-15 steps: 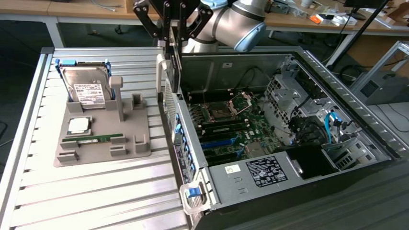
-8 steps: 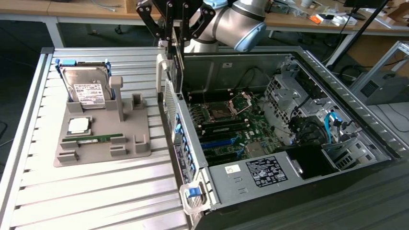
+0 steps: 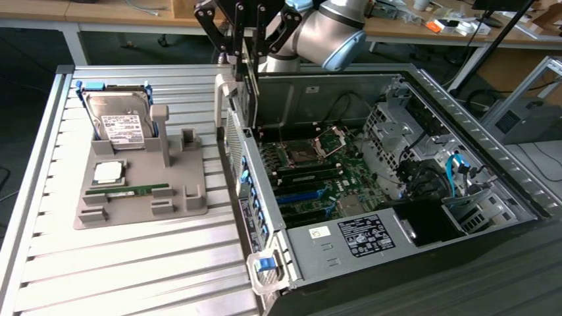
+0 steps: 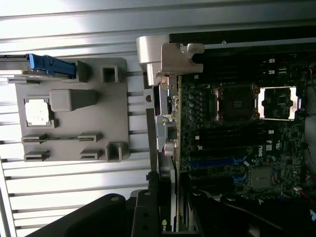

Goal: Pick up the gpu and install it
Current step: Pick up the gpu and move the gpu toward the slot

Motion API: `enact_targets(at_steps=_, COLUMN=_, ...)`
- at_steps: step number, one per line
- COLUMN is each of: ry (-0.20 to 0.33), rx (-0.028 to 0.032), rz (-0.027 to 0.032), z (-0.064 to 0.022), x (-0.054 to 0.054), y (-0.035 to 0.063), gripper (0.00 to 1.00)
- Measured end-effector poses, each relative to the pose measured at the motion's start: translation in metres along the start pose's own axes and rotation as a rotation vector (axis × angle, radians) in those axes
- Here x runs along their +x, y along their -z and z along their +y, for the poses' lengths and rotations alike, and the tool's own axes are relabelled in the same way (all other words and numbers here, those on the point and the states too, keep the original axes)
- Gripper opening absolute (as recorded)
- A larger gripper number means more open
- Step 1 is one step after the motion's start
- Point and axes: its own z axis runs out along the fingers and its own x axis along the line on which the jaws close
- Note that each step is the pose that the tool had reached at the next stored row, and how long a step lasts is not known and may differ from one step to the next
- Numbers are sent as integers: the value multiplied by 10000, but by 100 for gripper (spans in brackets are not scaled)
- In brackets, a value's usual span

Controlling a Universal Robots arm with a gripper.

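Top centre of the exterior view, the gripper (image 3: 249,51) (image 4: 163,217) clamps the gpu (image 3: 255,85) (image 4: 170,118). It hangs vertically, edge-on, over the computer case (image 3: 290,253) wall. The hard drive (image 3: 117,122) lies upper left.

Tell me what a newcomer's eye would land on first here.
First, the open computer case on the exterior view's right, its motherboard exposed. Next, the gripper at top centre, holding the gpu on edge beside the case's wall. Then the grey holder on the exterior view's left, with the hard drive propped in it.
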Motion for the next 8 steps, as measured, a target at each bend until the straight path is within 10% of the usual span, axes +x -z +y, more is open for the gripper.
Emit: enact_targets(at_steps=8, ry=0, rx=1, rz=0, z=12, x=-149, y=-16, gripper=27)
